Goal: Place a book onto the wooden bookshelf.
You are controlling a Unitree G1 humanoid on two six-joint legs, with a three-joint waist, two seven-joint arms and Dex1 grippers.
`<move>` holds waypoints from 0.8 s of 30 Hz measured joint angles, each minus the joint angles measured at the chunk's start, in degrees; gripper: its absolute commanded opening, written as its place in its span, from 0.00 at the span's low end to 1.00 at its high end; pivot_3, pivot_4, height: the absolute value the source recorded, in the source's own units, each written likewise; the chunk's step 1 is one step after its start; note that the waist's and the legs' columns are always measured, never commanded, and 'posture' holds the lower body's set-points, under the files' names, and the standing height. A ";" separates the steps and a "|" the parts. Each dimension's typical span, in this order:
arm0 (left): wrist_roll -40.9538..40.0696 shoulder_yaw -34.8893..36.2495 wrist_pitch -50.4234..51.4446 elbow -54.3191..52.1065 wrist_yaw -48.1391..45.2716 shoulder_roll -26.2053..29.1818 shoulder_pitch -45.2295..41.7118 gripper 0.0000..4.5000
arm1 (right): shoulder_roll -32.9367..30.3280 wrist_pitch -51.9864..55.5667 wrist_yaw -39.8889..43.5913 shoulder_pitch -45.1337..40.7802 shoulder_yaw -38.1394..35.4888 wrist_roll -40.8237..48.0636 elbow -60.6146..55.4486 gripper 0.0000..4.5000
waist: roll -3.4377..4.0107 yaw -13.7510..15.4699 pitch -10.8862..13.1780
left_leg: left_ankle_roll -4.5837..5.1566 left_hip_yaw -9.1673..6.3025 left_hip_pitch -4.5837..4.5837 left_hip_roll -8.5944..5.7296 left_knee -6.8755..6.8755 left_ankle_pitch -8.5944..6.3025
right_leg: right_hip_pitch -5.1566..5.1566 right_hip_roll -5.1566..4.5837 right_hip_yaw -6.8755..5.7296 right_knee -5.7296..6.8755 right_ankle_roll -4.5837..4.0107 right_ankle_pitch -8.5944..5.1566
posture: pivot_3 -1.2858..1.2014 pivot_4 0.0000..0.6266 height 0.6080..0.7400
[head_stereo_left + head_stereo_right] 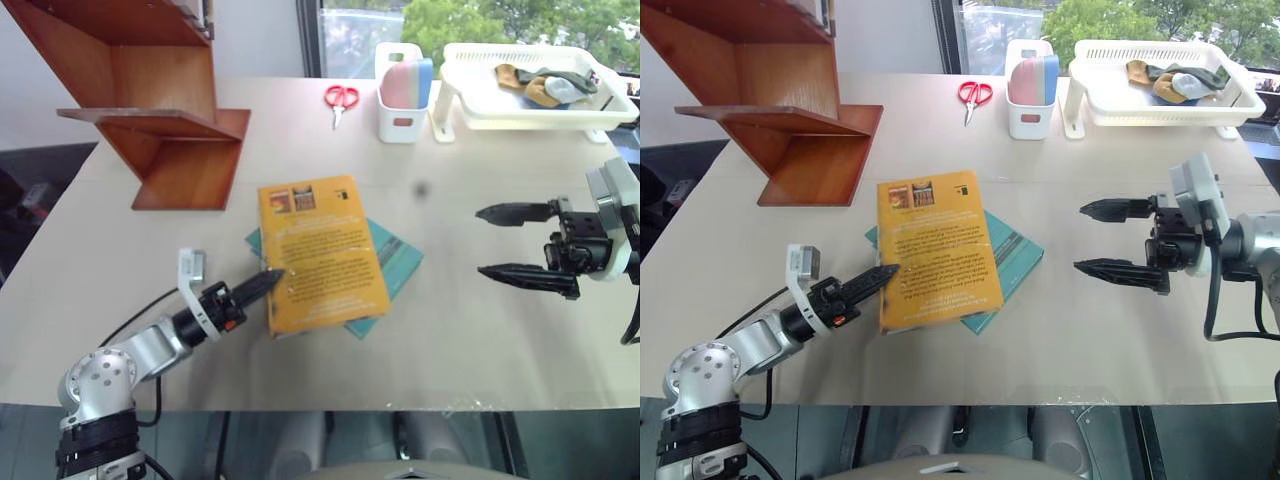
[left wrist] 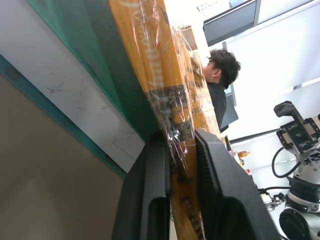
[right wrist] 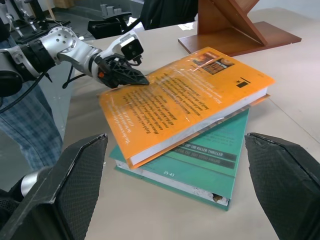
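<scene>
The beige surface [image 1: 470, 330] carries a teal book [image 1: 392, 262] just beyond the left tool [image 1: 268, 284], and farther off the wooden bookshelf [image 1: 165, 120], red scissors [image 1: 341, 98], a white caddy [image 1: 402, 118] and a white tray [image 1: 530, 110].

Teal book [image 1: 392, 262] mostly hidden under the book [image 1: 322, 252]; bookshelf [image 1: 150, 90] top cut off by frame edge (cover print too small to read).

I work in a robotics lab: a plain table [image 1: 470, 340] by a big window [image 1: 470, 20], another robot arm [image 2: 300, 165] nearby, a person [image 2: 220, 85] seated beyond.
</scene>
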 measured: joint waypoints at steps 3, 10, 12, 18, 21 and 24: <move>-0.19 0.00 -0.80 -1.52 -0.24 0.27 0.47 0.03 | 0.00 -0.32 0.04 -0.03 0.01 -0.34 0.21 1.00 | 0.00 0.01 0.00 | 0.00 -0.02 -0.01 0.00 -0.01 0.00 | 0.00 -0.01 -0.01 -0.02 -0.01 0.00 | 0.52 0.24 1.00; 2.27 -0.22 -9.76 -11.76 -0.48 3.32 -9.18 0.03 | 1.02 -0.41 0.20 -1.02 -0.34 0.27 6.71 1.00 | -0.05 0.46 0.03 | -0.01 -0.05 -0.06 -0.04 0.00 0.01 | 0.04 -0.02 -0.08 -0.09 -0.02 0.01 | 0.52 0.24 1.00; 4.16 -1.67 -11.49 -13.49 0.88 5.54 -16.09 0.03 | 1.33 -0.44 0.49 -1.11 -0.64 0.45 9.03 1.00 | -0.11 0.62 0.06 | 0.00 -0.08 -0.08 -0.06 0.01 0.01 | 0.05 0.02 -0.11 -0.09 -0.01 0.01 | 0.52 0.24 1.00; 18.72 -12.23 -21.84 -19.06 -3.96 16.22 -30.43 0.03 | 2.99 -0.25 0.21 -3.94 -3.80 2.78 16.43 1.00 | -0.07 -0.12 0.09 | 0.03 0.16 -0.09 -0.14 -0.11 -0.01 | 0.06 0.23 0.06 -0.44 0.03 0.02 | 0.52 0.24 1.00; 30.33 -17.31 -31.23 -16.60 -7.77 20.22 -34.11 0.03 | 3.06 -0.21 0.23 -4.65 -5.38 3.57 18.66 1.00 | -0.04 -0.13 0.12 | -0.03 0.21 -0.13 -0.07 -0.22 0.02 | 0.04 0.36 0.03 -0.57 0.02 0.02 | 0.52 0.24 1.00; 44.08 -20.88 -46.05 -10.06 -10.96 23.46 -39.33 0.03 | 3.50 -0.25 0.25 -5.10 -6.32 3.81 20.03 1.00 | -0.04 -0.01 0.14 | 0.02 0.34 -0.18 -0.06 -0.22 -0.01 | 0.03 0.38 -0.02 -0.58 0.02 0.01 | 0.52 0.24 1.00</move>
